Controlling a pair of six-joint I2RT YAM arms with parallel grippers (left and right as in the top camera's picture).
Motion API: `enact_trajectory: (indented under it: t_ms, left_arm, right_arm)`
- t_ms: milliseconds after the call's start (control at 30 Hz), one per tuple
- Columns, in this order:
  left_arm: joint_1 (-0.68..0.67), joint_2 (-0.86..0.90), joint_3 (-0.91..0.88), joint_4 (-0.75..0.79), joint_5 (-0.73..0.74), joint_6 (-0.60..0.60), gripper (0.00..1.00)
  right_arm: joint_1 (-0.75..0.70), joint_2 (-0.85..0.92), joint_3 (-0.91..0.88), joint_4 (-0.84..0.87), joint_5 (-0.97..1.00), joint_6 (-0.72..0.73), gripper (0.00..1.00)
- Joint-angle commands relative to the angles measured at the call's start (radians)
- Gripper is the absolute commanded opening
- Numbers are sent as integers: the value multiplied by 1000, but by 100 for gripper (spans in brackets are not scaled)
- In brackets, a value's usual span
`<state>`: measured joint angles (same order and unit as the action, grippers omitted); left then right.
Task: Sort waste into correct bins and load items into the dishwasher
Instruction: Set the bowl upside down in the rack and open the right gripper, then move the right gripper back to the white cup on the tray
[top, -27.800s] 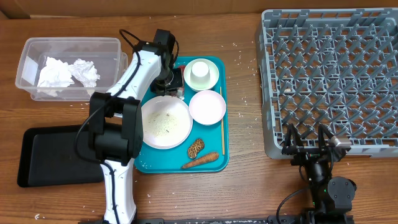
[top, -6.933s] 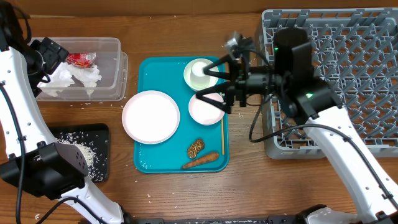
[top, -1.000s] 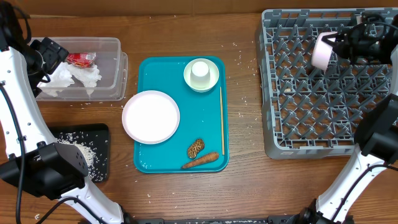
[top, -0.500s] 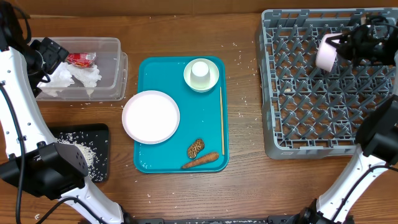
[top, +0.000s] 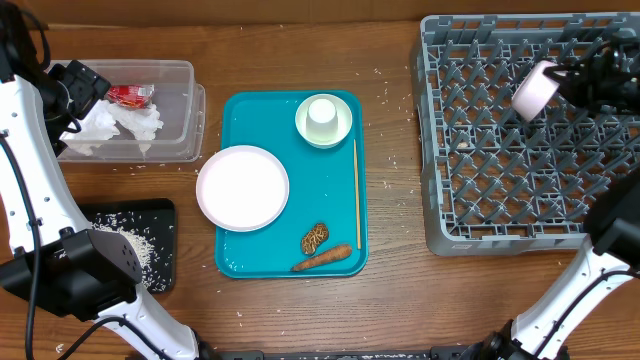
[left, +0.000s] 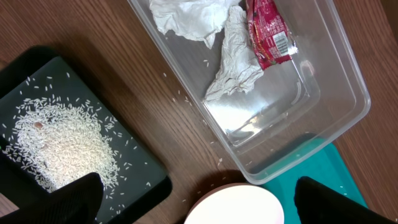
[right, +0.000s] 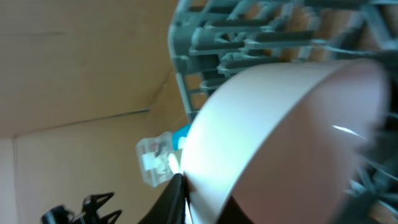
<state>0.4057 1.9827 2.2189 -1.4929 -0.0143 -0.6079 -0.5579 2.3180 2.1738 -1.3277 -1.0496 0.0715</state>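
**On the worktop, a bowl tilts among the rack's pegs**

At 8 o'clock on the worktop (top: 400, 300), loose rice (top: 140, 248) lies heaped in the black tray (top: 100, 215). On the teal tray (top: 330, 190) at centre, the carrot stick (top: 322, 258) and biscuit (top: 314, 237) sit at its 5 o'clock. The plate (top: 243, 187) overhangs its 9 o'clock edge, and the cup (top: 322, 115) stands on the saucer (top: 302, 122) at 1 o'clock. At 10 o'clock the clear tub (top: 185, 110) holds the crumpled napkin (top: 130, 120) and red wrapper (top: 128, 95). The left tool (left: 196, 180) hangs spread wide and empty at its 9 o'clock end. Toward 12 o'clock in the grey rack (top: 500, 190), the bowl (top: 533, 88) tilts on edge, with the right tool (top: 562, 82) at its 3 o'clock side. That tool still grips it by the rim.
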Motion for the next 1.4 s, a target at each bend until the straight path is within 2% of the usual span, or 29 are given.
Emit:
enact_trajectory:
  t_ms: [0, 133, 233, 533, 733, 900, 1133, 1200, 1233, 1267, 1300, 1367]
  left_arm:
    - [0, -4, 13, 1, 4, -16, 100]
    - [0, -4, 13, 2, 4, -16, 100]
    - [0, -4, 13, 2, 4, -16, 100]
    - [0, -4, 13, 1, 5, -16, 100]
    - [0, -4, 13, 2, 4, -16, 100]
    - [0, -4, 13, 1, 4, -16, 100]
    - [0, -4, 13, 2, 4, -16, 100]
    - [0, -4, 13, 2, 4, -16, 100]
    - [0, -4, 13, 1, 4, -16, 100]
    - [0, -4, 13, 1, 4, -16, 100]
    - [0, -4, 13, 2, 5, -16, 100]
    - [0, -4, 13, 1, 4, -16, 100]
  right_arm:
    - [-63, -18, 44, -51, 307, 16, 16]
    - [-72, -46, 66, -82, 513, 76, 30]
    - [-72, -84, 66, -93, 716, 159, 36]
    - [-63, -189, 66, -109, 769, 204, 35]
    - [-6, -209, 66, -138, 769, 210, 35]
    - [119, -209, 65, -161, 737, 164, 35]
    - [451, -209, 65, -143, 743, 130, 37]
    - [544, -209, 65, -106, 743, 131, 49]
    - [600, -209, 65, -76, 746, 135, 61]
    - [665, -208, 65, -35, 766, 146, 91]
    - [709, -207, 65, -5, 784, 146, 100]
    - [807, -204, 65, 63, 864, 178, 100]
